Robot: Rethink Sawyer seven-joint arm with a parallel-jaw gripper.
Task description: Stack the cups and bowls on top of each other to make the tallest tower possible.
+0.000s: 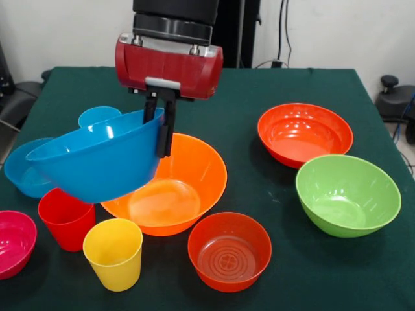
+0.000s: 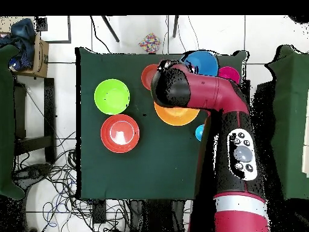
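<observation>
My gripper [image 1: 159, 137] is shut on the right rim of the blue bowl [image 1: 97, 161], one finger inside and one outside. The bowl hangs tilted in the air, over the left edge of the largest pale orange bowl [image 1: 174, 191], which stands empty on the table. Below the blue bowl stand the red cup [image 1: 65, 218] and the yellow cup [image 1: 115, 253]. The light blue cup [image 1: 97, 115] stands behind it. In the overhead view the arm [image 2: 199, 93] covers the gripper; the blue bowl [image 2: 203, 60] and orange bowl [image 2: 175, 116] show beside it.
A small light blue bowl [image 1: 18, 170] and a magenta bowl [image 1: 13, 243] sit at the left. Two red-orange bowls [image 1: 305, 133] [image 1: 229, 251] and a lime green bowl [image 1: 347, 194] sit at the right. The green table cloth [image 1: 279, 285] ends near the green bowl.
</observation>
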